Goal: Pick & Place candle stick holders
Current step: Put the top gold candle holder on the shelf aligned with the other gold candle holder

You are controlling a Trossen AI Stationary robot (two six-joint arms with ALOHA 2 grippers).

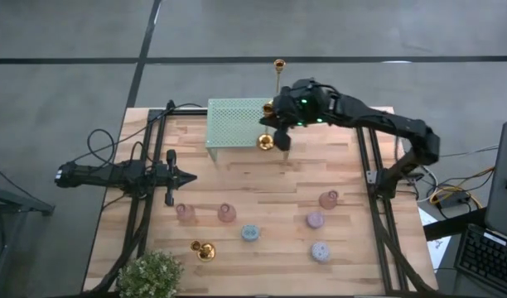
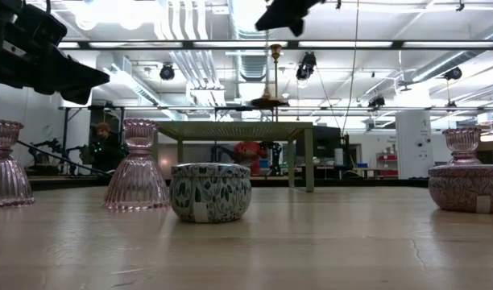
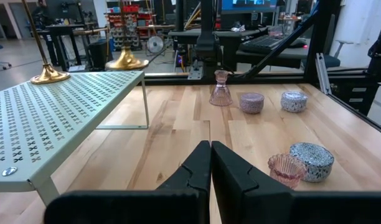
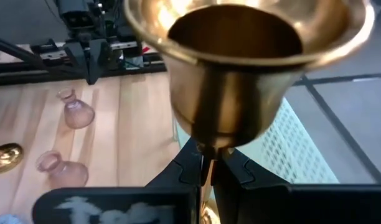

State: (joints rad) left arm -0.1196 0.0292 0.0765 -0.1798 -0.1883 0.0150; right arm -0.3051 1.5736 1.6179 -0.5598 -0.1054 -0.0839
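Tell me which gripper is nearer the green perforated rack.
Right. The right gripper sits at the rack's right end, shut on a candlestick. The left gripper, shut, waits apart from it over the table's left side.

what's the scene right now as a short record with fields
table: wooden table
shelf: green perforated shelf at the far side
candlesticks: one standing on the shelf's far right corner; one held; one lying near the plant
right gripper: jaws shut on the held candlestick's thin stem, just under its cup, beside the shelf
left gripper: jaws shut, empty, waiting over the table's left side
other items: pink glass holders, small tins
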